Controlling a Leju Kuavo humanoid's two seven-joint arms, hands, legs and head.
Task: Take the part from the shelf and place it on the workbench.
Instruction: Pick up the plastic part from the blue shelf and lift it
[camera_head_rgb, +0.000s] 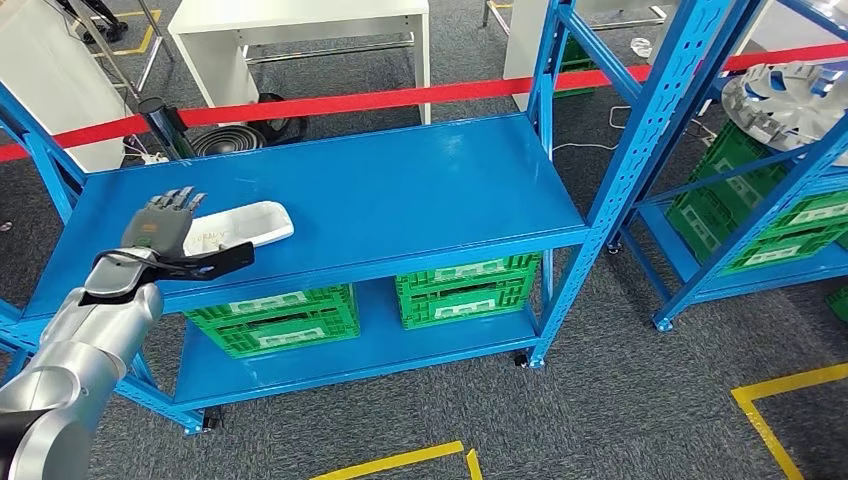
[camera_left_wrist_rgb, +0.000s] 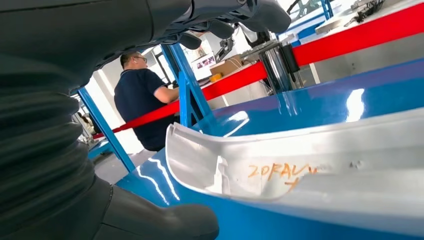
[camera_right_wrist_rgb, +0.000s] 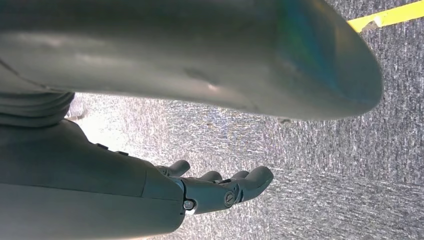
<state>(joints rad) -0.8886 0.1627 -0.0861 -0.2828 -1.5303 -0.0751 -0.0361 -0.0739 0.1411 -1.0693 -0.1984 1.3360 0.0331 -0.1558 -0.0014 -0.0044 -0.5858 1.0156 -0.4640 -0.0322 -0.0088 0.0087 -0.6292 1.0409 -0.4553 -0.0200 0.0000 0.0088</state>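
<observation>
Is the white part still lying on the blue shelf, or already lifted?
Lying on it. The flat white plastic part rests on the blue metal shelf; the left hand is open at its end.

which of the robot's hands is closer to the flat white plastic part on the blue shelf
Left. The left hand hovers open at the end of the flat white plastic part on the blue metal shelf. The right hand hangs over grey carpet, away from it.

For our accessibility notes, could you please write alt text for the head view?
The left robot hand reaches over the end of a white moulded part lying on the top of a blue metal shelf, fingers apart, not yet gripping. Green crates sit on the lower level, and a red barrier tape runs behind.
</observation>
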